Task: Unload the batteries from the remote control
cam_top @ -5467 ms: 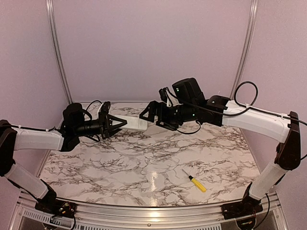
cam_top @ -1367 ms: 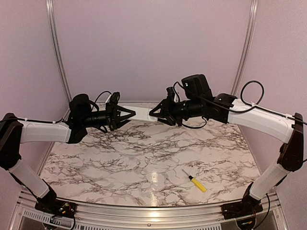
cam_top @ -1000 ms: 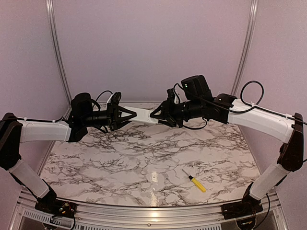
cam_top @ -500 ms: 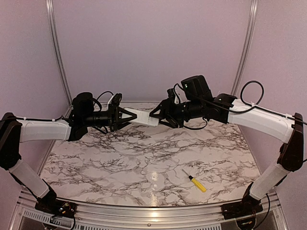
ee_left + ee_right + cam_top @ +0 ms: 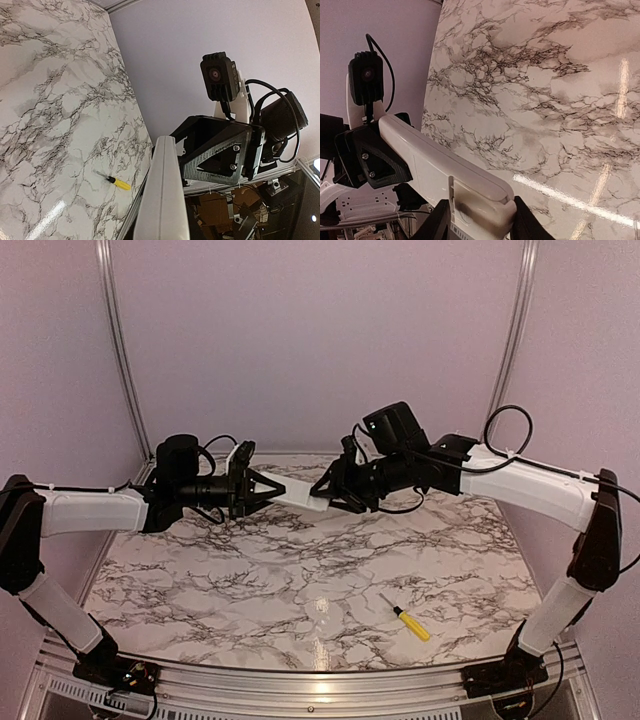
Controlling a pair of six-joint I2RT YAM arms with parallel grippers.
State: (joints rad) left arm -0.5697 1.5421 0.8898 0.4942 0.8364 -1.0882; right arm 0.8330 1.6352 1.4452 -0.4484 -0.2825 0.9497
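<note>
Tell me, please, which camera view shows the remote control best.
The right wrist view: the remote appears close and nearly whole, a seam visible near one end. The top view shows it small and far. The left wrist view shows only a narrow, foreshortened side.

The white remote control [image 5: 435, 167] runs diagonally from bottom centre up to the left, above the marbled table [image 5: 545, 75]. Its near end sits between the two black fingers of the right end effector [image 5: 480, 220], which stand close against either side; whether they clamp it is unclear. A seam crosses the bar near that end. The far end sits in the left end effector [image 5: 372, 160], with a small black camera [image 5: 366, 77] above it.
</note>
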